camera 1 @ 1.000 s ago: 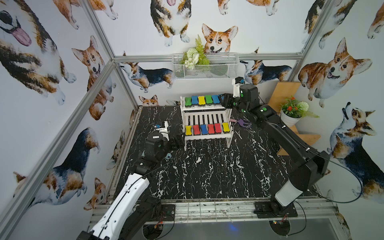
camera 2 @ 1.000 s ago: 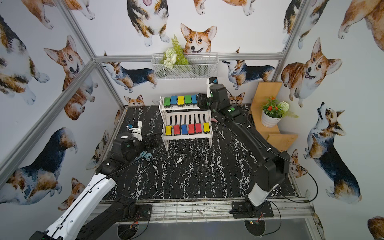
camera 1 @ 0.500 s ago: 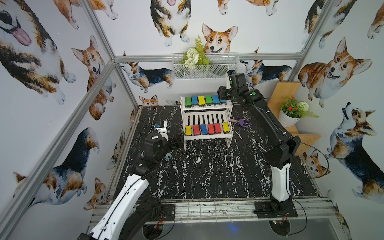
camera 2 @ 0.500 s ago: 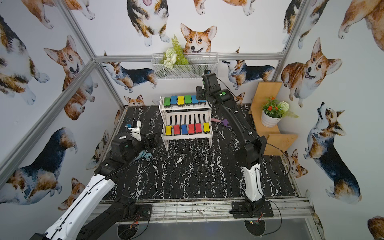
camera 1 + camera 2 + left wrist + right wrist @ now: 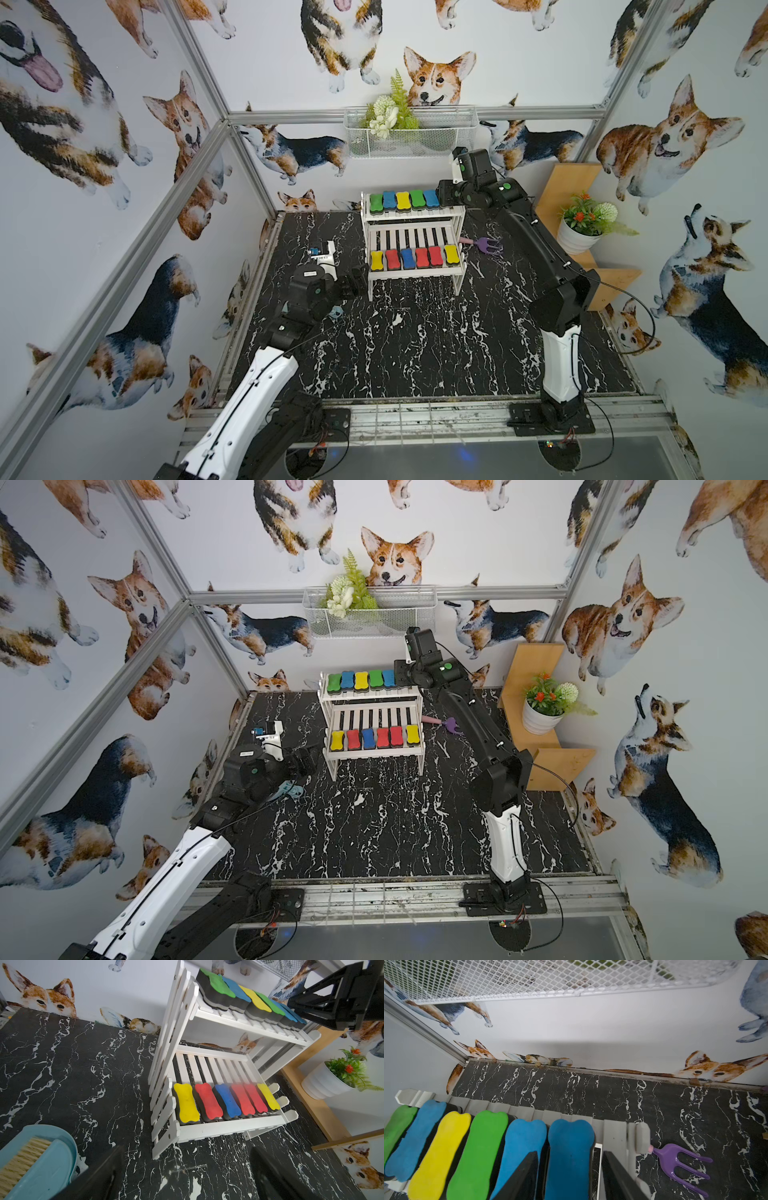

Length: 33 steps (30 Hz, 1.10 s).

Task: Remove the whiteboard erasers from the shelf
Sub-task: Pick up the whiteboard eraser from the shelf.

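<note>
**Two-tier white shelf (image 5: 415, 274) toward the back of the black marble counter (image 5: 415, 345), seen in both top views.** Twelve bone-shaped erasers (image 5: 187, 1103) lie on it in two rows, packed side by side. The upper tier carries six: green, blue, yellow, green, blue, blue. The lower tier carries six along its front edge: yellow, red, blue, red, red, yellow.

The right arm (image 5: 536, 249) extends to the right end of the upper tier. Its wrist view shows the right fingers (image 5: 523, 1180) spread to either side of the end blue eraser (image 5: 569, 1157). One finger sits in the seam between the two blue erasers; the other stands clear, with a strip of slat showing between it and the eraser. The eraser lies flat on the slats — straddled, not yet gripped.

The left fingers (image 5: 97, 1178) are spread wide and hold nothing. They are low over the counter, just in front of the shelf's left front leg.

A purple toy fork (image 5: 486, 246) lies on the counter just beside the shelf's right side. A pale blue dustpan with brush (image 5: 39, 1163) lies near the left arm.
</note>
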Available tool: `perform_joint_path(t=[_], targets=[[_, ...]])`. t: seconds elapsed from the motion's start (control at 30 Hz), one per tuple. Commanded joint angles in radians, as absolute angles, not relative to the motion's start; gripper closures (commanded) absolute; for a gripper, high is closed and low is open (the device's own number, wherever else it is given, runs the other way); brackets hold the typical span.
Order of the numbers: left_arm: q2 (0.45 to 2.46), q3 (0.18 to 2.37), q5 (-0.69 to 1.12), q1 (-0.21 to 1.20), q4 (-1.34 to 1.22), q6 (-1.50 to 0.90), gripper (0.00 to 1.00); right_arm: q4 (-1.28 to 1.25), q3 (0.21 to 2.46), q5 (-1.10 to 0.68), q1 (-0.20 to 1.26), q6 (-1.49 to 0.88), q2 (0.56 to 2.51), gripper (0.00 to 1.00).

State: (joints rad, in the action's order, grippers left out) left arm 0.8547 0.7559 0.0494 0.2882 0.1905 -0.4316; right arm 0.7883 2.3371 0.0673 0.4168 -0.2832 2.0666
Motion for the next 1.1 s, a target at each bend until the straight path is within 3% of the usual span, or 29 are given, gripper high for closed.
perform_joint_path(t=[0.0,0.53,0.87,1.07], targets=[[0.854,0.761,0.052,0.287,0.17,-0.439,0.01,0.797,2.332,0.077,0.418,-0.276,2.065,0.46],[0.851,0.752,0.045,0.282,0.173,-0.44,0.01,0.782,2.258,0.101,0.432,-0.279,2.056,0.51],[0.831,0.741,0.025,0.282,0.172,-0.468,0.01,0.737,2.304,0.103,0.441,-0.312,1.987,0.64],[0.813,0.736,0.02,0.282,0.176,-0.481,0.01,0.632,2.083,0.067,0.452,-0.353,1.799,0.65]])
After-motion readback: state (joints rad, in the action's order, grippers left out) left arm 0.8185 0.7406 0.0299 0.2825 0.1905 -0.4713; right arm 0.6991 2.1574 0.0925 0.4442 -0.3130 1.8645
